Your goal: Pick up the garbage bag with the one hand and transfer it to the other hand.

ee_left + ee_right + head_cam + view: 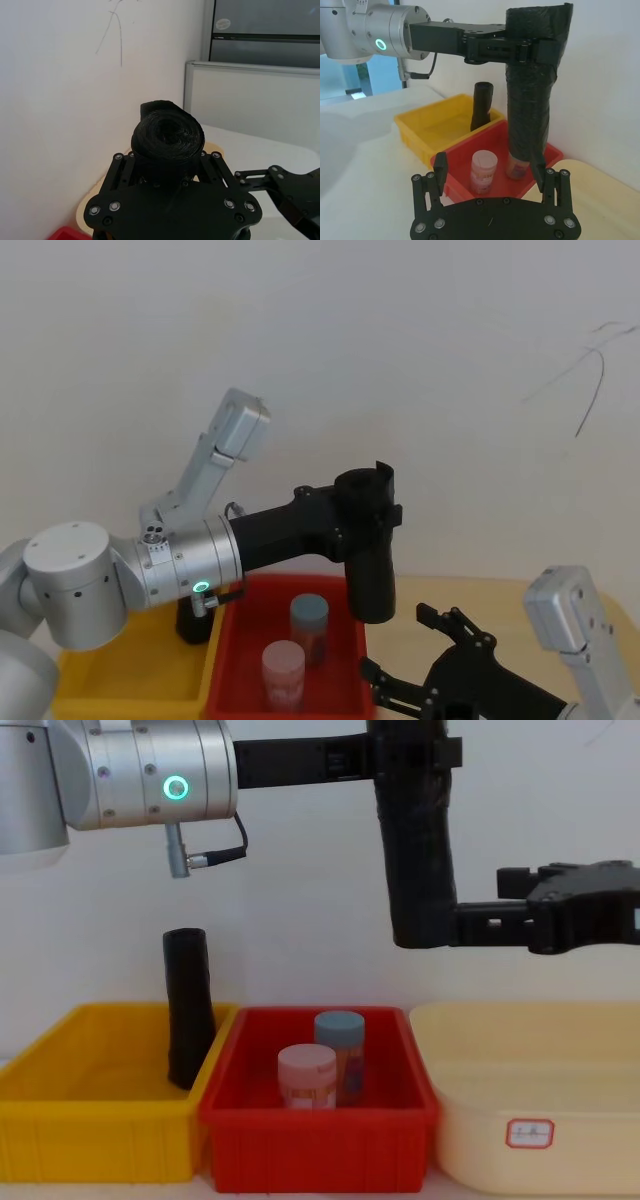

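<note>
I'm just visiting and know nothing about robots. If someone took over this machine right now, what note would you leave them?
Left gripper: shut on the garbage bag near its top, holding it upright above the red bin.
Right gripper: open, right of the bag, level with its lower end, not gripping.
Done: bag picked up.
Left to do: right gripper closes on the bag, left lets go.
A second black roll stands in the yellow bin; leave it.
</note>
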Robot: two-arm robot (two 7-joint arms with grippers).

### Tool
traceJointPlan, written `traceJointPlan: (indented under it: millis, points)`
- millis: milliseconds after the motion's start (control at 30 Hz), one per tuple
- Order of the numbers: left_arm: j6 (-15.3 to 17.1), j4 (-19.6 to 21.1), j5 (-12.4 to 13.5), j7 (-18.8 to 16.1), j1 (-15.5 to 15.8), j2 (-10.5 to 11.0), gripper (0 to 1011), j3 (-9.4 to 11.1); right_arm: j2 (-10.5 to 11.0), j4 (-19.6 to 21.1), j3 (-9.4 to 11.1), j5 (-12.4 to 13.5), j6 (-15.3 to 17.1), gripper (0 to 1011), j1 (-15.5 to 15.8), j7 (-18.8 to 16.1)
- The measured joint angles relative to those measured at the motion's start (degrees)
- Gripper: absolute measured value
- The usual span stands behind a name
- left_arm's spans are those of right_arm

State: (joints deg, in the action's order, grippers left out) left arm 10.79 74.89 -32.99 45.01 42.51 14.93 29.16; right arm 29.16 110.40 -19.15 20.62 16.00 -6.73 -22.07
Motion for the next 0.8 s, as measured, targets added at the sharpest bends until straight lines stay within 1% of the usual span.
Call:
traceJointPlan:
  millis: [300, 533, 800]
  points:
    - [-0.01, -0.18, -0.60, 0.79, 0.31, 0.22, 447, 0.63, -0.22, -0.87, -0.54, -0.21, 1.50, 1000, -1.35, 1.09]
    - [-0.04, -0.33, -0.95, 1.22, 0.66, 0.59, 447, 1.02, -0.99, -2.65, -1.02, -0.61, 2.42, 1000, -3.01, 1.91]
    - [-0.06, -0.52, -1.37, 1.54, 1.16, 0.69, 447, 1.54, -1.88, -4.44, -1.65, -0.78, 2.79, 1000, -4.91, 2.10]
